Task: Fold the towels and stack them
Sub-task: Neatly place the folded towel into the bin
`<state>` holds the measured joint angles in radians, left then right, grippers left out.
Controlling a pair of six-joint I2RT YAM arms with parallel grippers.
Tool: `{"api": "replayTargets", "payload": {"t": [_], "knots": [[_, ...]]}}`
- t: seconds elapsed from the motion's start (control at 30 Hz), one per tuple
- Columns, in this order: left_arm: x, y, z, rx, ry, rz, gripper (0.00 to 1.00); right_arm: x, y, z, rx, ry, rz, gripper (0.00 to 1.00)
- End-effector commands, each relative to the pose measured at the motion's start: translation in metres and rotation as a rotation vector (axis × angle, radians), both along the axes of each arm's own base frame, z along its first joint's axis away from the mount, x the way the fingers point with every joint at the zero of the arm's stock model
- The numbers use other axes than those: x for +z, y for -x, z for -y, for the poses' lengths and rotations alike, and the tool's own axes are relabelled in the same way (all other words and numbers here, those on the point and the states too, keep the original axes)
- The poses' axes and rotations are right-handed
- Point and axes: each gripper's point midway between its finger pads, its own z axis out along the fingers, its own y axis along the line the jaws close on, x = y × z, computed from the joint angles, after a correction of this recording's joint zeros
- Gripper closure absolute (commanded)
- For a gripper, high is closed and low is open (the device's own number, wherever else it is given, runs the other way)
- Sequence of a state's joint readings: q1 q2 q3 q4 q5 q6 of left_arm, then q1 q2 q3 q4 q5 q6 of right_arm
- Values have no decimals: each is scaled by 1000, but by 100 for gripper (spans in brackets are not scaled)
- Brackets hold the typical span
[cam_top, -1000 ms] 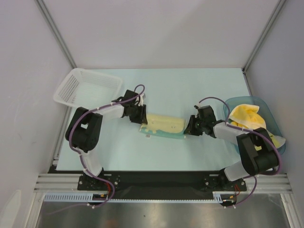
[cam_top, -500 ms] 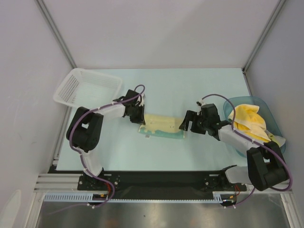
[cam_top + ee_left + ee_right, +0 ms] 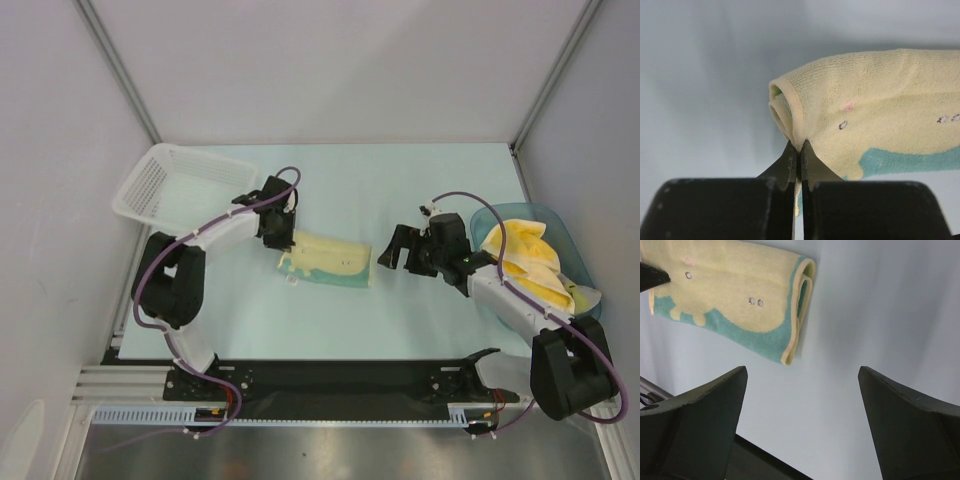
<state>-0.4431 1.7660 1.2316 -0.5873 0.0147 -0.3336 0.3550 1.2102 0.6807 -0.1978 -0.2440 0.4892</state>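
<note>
Your L gripper (image 3: 799, 150) is clamped on the folded towel (image 3: 325, 262) at its left end; long axis runs L–R toward your R gripper (image 3: 393, 250), wide open & empty, nearby.

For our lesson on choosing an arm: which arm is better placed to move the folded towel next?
Left, probably. The left claw is shut on the folded towel at its edge; the right claw stands open, clear of it.
</note>
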Motion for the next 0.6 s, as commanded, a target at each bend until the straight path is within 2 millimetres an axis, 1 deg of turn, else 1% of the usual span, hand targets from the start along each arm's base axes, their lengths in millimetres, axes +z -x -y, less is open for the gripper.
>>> {"api": "replayTargets", "payload": {"t": [0.0, 0.07, 0.13, 0.17, 0.2, 0.23, 0.27, 0.3, 0.37, 0.4, 0.47, 0.5, 0.57], "knots": [[28, -13, -15, 19, -88, 73, 100, 18, -8, -2, 0, -16, 44, 0], [29, -16, -21, 20, -133, 82, 100, 18, -8, -3, 2, -17, 46, 1], [36, -19, -26, 23, -167, 91, 100, 19, -9, -3, 2, -19, 49, 1], [37, -23, -33, 33, -209, 100, 100, 20, -8, -3, 2, -21, 50, 1], [43, -25, -36, 24, -230, 106, 100, 19, -8, -3, 2, -21, 48, 1], [46, -28, -39, 23, -253, 111, 100, 19, -9, -3, 4, -22, 52, 1], [48, -25, -44, 9, -284, 99, 100, 20, -9, -3, 4, -21, 52, 1], [55, -34, -48, 16, -319, 119, 100, 20, -9, -3, 5, -22, 55, 1], [62, -34, -58, 7, -383, 108, 100, 21, -10, -3, 8, -18, 60, 1], [71, -44, -63, 21, -426, 135, 100, 21, -11, -2, 6, -16, 61, 0], [79, -47, -74, 13, -486, 129, 100, 21, -12, -2, 7, -11, 65, 1], [88, -56, -79, 33, -518, 149, 100, 20, -13, -1, 3, -9, 62, 1], [94, -62, -90, 41, -554, 141, 100, 19, -15, 0, 5, -9, 63, 0]]}}
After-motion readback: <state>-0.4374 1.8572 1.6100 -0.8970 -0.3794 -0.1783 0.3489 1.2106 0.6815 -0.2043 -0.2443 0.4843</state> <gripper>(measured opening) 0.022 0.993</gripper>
